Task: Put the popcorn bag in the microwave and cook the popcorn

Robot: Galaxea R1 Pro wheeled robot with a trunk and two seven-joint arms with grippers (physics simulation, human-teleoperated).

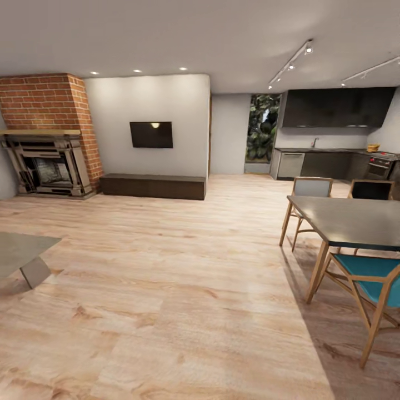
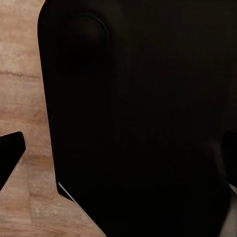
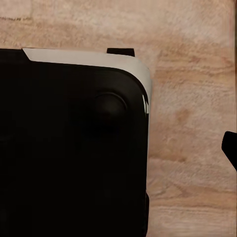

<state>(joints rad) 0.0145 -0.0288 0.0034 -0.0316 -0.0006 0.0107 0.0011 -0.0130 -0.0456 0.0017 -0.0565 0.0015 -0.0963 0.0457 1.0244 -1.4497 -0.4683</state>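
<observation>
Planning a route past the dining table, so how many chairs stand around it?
3: two wooden chairs at the table's far side, one pale-backed, one dark-backed; one teal-seated chair at its near side. More may sit beyond the frame.

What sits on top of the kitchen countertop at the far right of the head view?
On the distant grey countertop, a faucet and a small yellowish item show; too far away to identify more.

Kitchen (image 1: pixel 333 139) far off at room's back: items on countertop (image 1: pixel 319 150) too small to identify. Dining table (image 1: pixel 355 222) and teal chair (image 1: pixel 372 278) cut by right edge; grey table (image 1: pixel 22 253) cut by left edge. Wrist views: dark robot body (image 2: pixel 143 123) hides most of wood floor (image 3: pixel 197 98); jaw state unreadable.
</observation>
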